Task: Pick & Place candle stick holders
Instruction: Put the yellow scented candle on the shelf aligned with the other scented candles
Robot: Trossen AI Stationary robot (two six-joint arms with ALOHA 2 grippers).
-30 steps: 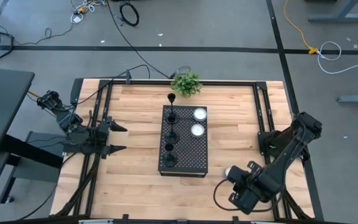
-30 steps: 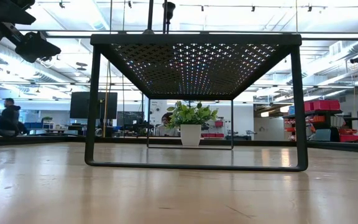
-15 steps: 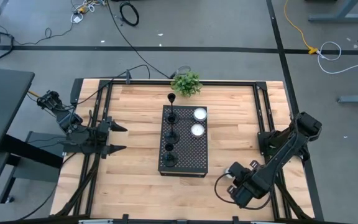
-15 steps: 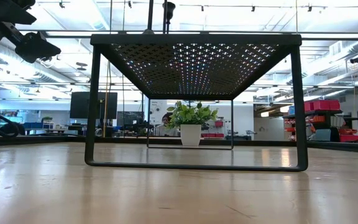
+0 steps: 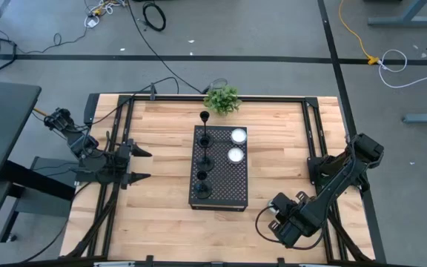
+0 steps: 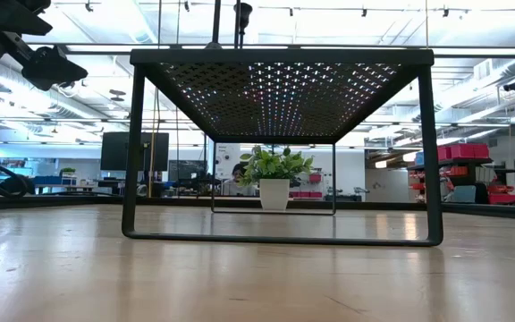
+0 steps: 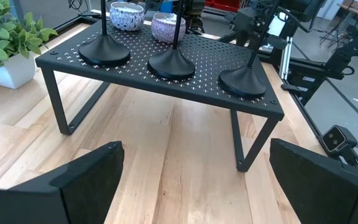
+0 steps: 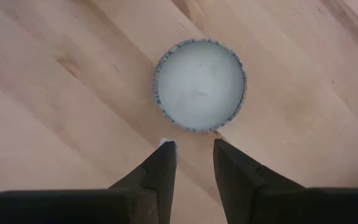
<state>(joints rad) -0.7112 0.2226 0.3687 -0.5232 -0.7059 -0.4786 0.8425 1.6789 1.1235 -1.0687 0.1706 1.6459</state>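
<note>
Three black candle stick holders (image 5: 204, 159) stand in a row by their round bases on a black perforated stand (image 5: 221, 194); the left wrist view shows their bases (image 7: 171, 62). My left gripper (image 5: 141, 164) is open and empty near the table's left edge, pointing at the stand. My right gripper (image 8: 191, 146) points down at the table's near right, its fingers narrowly apart. It hangs just beside a small white round candle (image 8: 199, 84) that sits on the wood, and touches nothing. In the high view my right gripper (image 5: 276, 210) covers part of that candle.
Two more white candles (image 5: 236, 145) sit on the stand's right side, next to the holders. A potted plant (image 5: 222, 100) stands at the far edge behind the stand. Black rails (image 5: 313, 130) run along the table's left and right sides. Bare wood lies around the stand.
My right gripper has come down and now hangs over the white candle on the wood, partly hiding it in the high view. The candle has stayed in place.
</note>
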